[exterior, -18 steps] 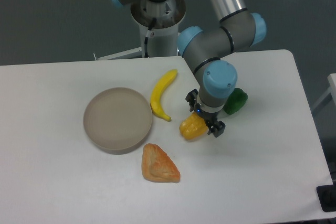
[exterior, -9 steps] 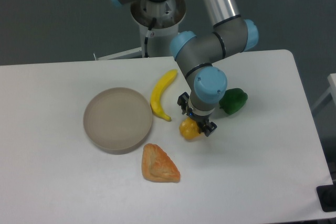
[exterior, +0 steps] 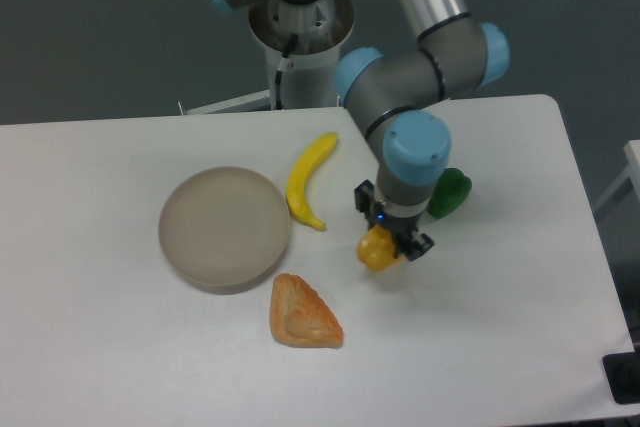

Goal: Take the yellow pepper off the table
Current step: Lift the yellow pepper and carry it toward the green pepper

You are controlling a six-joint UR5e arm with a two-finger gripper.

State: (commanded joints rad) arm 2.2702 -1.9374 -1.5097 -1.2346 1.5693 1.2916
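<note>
The yellow pepper (exterior: 377, 250) is a small glossy yellow-orange lump just right of the table's middle. My gripper (exterior: 391, 230) points straight down over it, with its black fingers on either side, shut on the pepper. The gripper body hides the top of the pepper. The pepper hangs clear of the white table (exterior: 120, 347).
A green pepper (exterior: 449, 193) lies just right of the gripper, partly hidden by the wrist. A yellow banana (exterior: 308, 179) lies to the left. A round beige plate (exterior: 225, 227) sits further left. An orange pastry wedge (exterior: 303, 313) lies in front, near the pepper.
The gripper has closed in over the pepper, which now shows smaller beneath it. Over the last half second gripper and pepper have shifted a little right and toward the front.
</note>
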